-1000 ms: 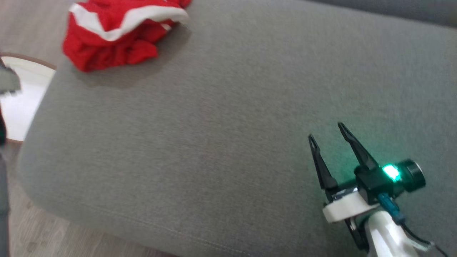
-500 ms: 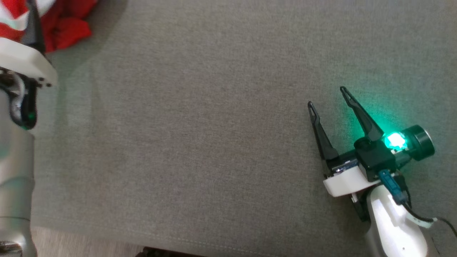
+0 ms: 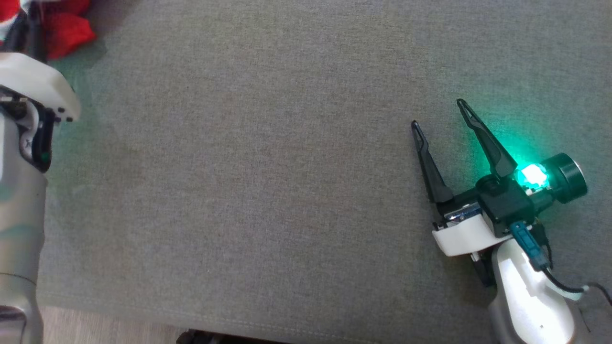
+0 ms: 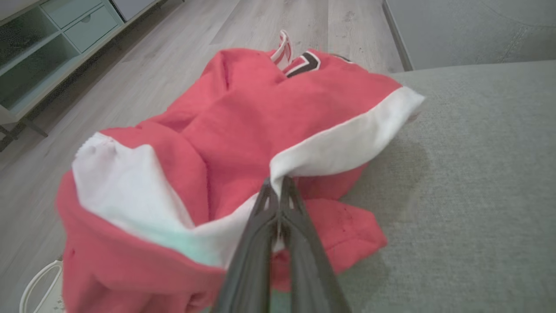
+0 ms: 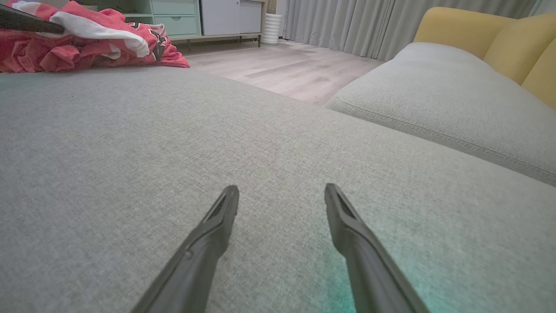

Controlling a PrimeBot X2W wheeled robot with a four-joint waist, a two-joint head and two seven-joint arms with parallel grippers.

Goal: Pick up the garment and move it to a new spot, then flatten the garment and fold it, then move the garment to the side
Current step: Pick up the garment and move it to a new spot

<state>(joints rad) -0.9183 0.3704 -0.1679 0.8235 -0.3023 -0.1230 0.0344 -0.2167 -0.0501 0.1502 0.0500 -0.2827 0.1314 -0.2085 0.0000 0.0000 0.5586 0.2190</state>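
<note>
Dark fingers of the left gripper [image 4: 278,184] are pinching shut on the white hem of the red garment [image 4: 243,126], which is bunching in a heap just ahead of and around the fingertips, on the grey sofa cushion [image 4: 478,195]. Beyond the heap, wooden floor [image 4: 304,26] is showing. The right gripper [image 3: 437,112] is sitting low over bare cushion, fingers spread apart and holding nothing, well apart from the garment. The pick-up seems to be under way. Doing it well likely means raising slowly, watching that the thin hem is not slipping, and carrying the cloth toward the bare cushion beside the right gripper.
</note>
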